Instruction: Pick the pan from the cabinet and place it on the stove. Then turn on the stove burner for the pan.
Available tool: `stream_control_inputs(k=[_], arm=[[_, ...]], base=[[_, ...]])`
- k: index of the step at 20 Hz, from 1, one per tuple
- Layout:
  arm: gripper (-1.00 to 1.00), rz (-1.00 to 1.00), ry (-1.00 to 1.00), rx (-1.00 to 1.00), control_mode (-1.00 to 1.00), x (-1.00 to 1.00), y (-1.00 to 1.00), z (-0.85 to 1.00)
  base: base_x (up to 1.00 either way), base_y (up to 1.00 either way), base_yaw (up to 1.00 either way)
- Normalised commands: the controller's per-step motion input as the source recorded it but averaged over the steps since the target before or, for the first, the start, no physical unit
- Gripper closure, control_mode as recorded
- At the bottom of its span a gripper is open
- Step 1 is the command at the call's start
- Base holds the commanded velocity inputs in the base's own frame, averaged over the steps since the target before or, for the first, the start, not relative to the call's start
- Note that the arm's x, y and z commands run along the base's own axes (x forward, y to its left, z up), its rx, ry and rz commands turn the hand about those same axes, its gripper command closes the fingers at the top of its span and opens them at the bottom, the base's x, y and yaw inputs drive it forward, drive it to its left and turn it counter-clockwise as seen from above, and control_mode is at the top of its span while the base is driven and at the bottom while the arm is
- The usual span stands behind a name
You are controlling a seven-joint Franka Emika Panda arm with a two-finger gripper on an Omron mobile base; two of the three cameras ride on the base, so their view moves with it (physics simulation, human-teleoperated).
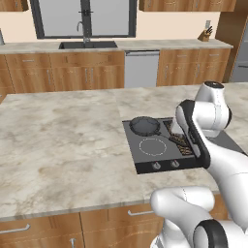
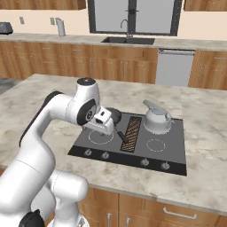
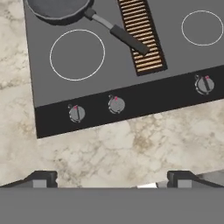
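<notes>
The pan (image 1: 144, 126), small, round and dark, sits on the rear left burner of the black glass stove (image 1: 145, 160). Its straight handle (image 3: 127, 38) reaches over the ribbed centre grille. In the right base view the pan (image 2: 115, 116) is half hidden behind my hand. My gripper (image 3: 113, 179) hangs open above the counter strip just in front of the stove's knob row, nothing between its fingertips (image 3: 41, 178). Two knobs (image 3: 77, 113) (image 3: 116, 105) lie straight ahead, below the empty front left ring (image 3: 77, 54). Lower edges of brown wall cabinets (image 1: 184, 5) run along the top.
A silver-white kettle (image 2: 157, 117) stands on the rear right burner. A third knob (image 3: 204, 84) sits farther right. The stove is set in a marble island (image 1: 58, 145). Behind are a sink (image 1: 87, 44), a dishwasher (image 1: 141, 68) and a knife block (image 1: 205, 35).
</notes>
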Motion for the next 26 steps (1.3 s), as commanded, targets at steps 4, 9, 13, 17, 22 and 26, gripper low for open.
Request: stream_control_inputs(k=[4,9,13,17,22,26], arm=[[-1.00,0.16,0.00,-0.04,-1.00,0.00,0.00,-0.20],[-1.00,0.16,0.00,-0.05,-1.00,0.00,0.00,-0.23],[-1.00,0.17,0.00,-0.08,-1.00,0.07,0.00,-0.32],[-1.00,0.12,0.00,-0.05,-1.00,0.15,-0.01,-0.34],[-1.00,0.12,-0.03,-0.02,-1.00,0.25,-0.08,-0.34],[-1.00,0.10,-0.02,0.00,-1.00,0.13,-0.14,-0.31]], base=[[0.00,0.00,0.00],[0.00,0.00,0.00],[0.00,0.00,0.00],[0.00,0.00,0.00],[0.00,0.00,0.00],[0.00,0.00,0.00]])
